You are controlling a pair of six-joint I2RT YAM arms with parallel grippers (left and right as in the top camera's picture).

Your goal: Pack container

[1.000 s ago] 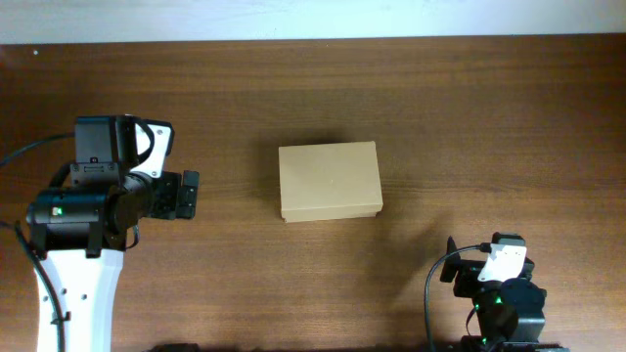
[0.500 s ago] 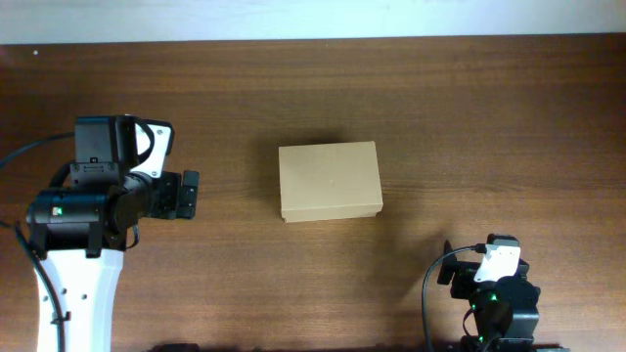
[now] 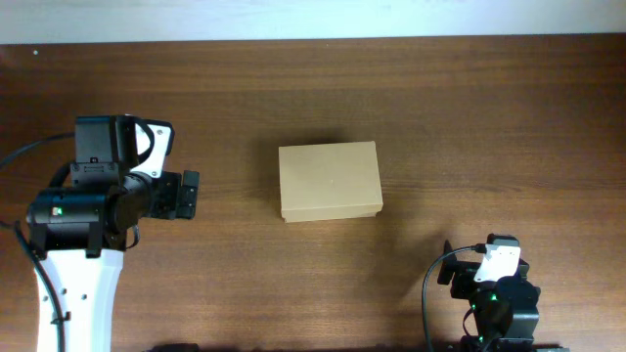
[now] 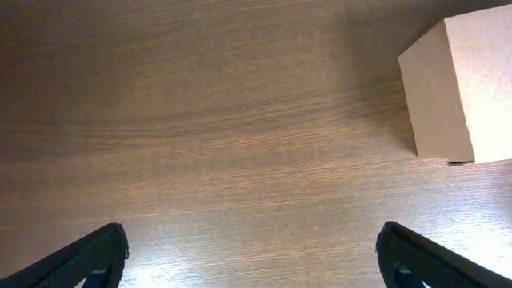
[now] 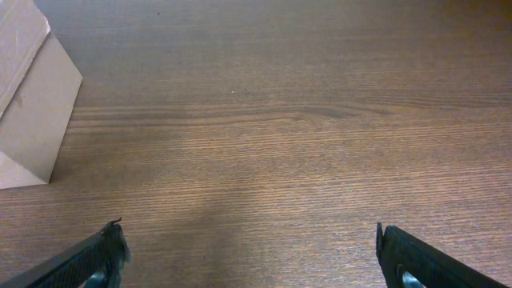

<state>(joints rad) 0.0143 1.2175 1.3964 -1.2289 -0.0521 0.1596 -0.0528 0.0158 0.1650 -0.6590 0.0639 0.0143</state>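
- Tan cardboard is standing out in the overhead view: the container [image 3: 329,182] is sitting near the middle of the dark wooden bench [image 3: 489,117], with its lid lying flat and closed.
- Also from overhead, the left pincer [image 3: 186,194] is hovering beside the box on the left arm's side, pointing toward it and not touching it. The right arm [image 3: 501,293] is sitting low at the near right edge, well apart from the box.
- In the left wrist view, the left pincer's fingers [image 4: 100,252] are standing spread wide at the lower corners, gripping nothing, with bare wood showing between them. The container is appearing at the upper right corner, apart from the fingertips.
- In the right wrist view, the right pincer [image 5: 252,254] is likewise gaping wide and holding nothing. The container is showing at the upper left edge, apart from the fingertips.
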